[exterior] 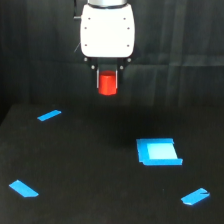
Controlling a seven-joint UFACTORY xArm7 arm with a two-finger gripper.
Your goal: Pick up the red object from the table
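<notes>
The red object (107, 83), a stubby red-orange block, hangs in the air between the two fingers (98, 79) of the gripper (107, 80), well above the black counter (90, 160) and not touching it. The fingers are pinching it from either side: one thin dark finger runs down the block's edge on the exterior view's left, the other down its edge on the exterior view's right, and the block fills the gap between them. Its lower end pokes out just below the fingertips, while its top sits up under the dark base of the gripper. Above that is the white rounded housing (107, 31) of the arm's wrist, pointing straight down. On the counter below lie four blue pieces, all well apart from the block: a tape strip (49, 115) toward the exterior view's left, a second strip (23, 189) at the near left, a third (195, 197) at the near right, and a blue square (159, 152) (brighter in its middle) right of centre.
</notes>
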